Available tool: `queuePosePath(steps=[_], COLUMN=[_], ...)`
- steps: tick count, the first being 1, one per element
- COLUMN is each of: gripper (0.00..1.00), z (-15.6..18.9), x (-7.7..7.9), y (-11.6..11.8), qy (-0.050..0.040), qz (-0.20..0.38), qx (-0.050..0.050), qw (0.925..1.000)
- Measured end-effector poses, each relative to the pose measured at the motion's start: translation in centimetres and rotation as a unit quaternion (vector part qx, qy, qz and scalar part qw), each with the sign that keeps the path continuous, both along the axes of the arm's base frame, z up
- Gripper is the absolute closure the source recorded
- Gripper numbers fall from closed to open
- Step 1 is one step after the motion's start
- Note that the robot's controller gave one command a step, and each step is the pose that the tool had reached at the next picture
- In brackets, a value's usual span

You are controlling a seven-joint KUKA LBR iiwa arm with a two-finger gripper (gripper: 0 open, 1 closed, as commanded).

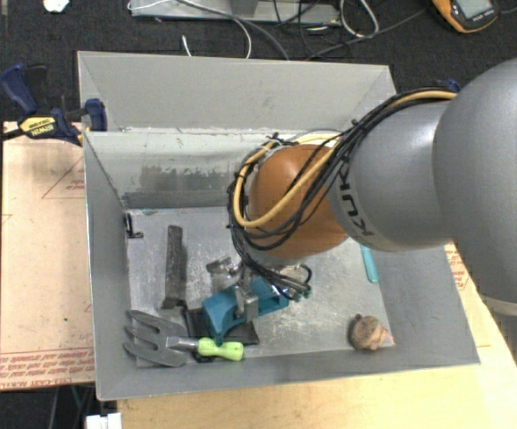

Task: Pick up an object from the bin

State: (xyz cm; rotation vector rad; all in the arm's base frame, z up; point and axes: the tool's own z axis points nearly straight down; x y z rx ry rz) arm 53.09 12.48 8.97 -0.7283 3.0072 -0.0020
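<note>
Grey arm (419, 177) from right, gripper (243, 295) low over teal block (220, 314).

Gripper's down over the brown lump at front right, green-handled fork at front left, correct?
No. The camera view shows the gripper down over the blue block at front middle; the brown lump lies apart at front right. The green-handled fork is at front left, as you said.

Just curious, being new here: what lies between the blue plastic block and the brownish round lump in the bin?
Nothing: in the camera view, only bare grey metal bin floor separates the blue plastic block from the brownish round lump.
</note>
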Motion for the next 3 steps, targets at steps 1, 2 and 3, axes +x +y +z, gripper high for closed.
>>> queuePosePath(steps=[1,2,3], gripper=[1.00,1.00,1.00], z=[-0.7,4.7,12.2], x=[0.3,-1.1,-1.9], y=[0.8,-0.2,-0.9], qy=[-0.0018,0.0069,0.0036], qz=[0.034,0.050,0.066], qx=[-0.008,-0.004,-0.006], qw=[0.9994,0.9987,0.9978])
